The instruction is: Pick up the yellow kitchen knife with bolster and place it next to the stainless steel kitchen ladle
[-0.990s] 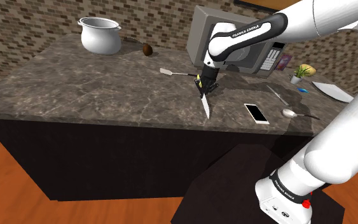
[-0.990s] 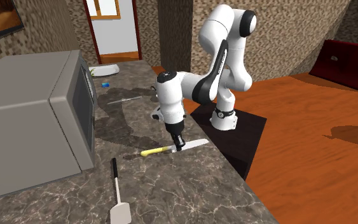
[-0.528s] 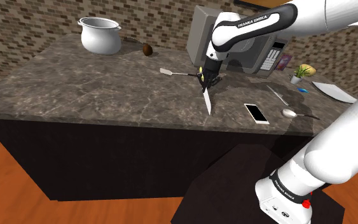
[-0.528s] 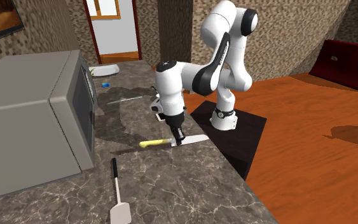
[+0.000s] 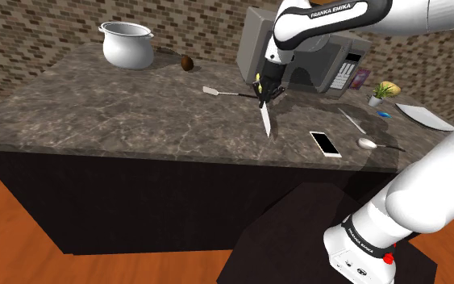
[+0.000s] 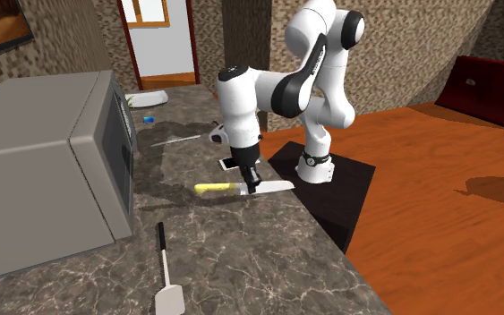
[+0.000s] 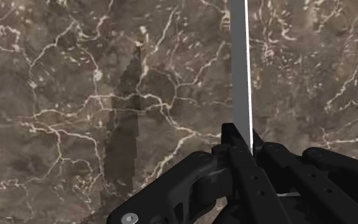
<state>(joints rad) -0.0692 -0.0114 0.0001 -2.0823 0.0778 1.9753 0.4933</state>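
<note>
Shoulder view: the black gripper (image 5: pixel 265 90) clamps the yellow-handled knife (image 5: pixel 265 121) above the dark stone counter (image 5: pixel 120 113), well apart from the ladle (image 5: pixel 368 144). A white pot (image 5: pixel 127 44) stands near the far edge, its inside hidden.

Second exterior view: the knife (image 6: pixel 214 188) hangs level near the grey microwave (image 6: pixel 44 161).

Wrist view: the fingers (image 7: pixel 238 143) pinch the blade.

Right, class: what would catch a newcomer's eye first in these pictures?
The yellow-handled knife, clasped in the black claw over the dark marbled counter. Next come the grey microwave just beyond it in the shoulder view, and the white pot at that view's upper left.
</note>
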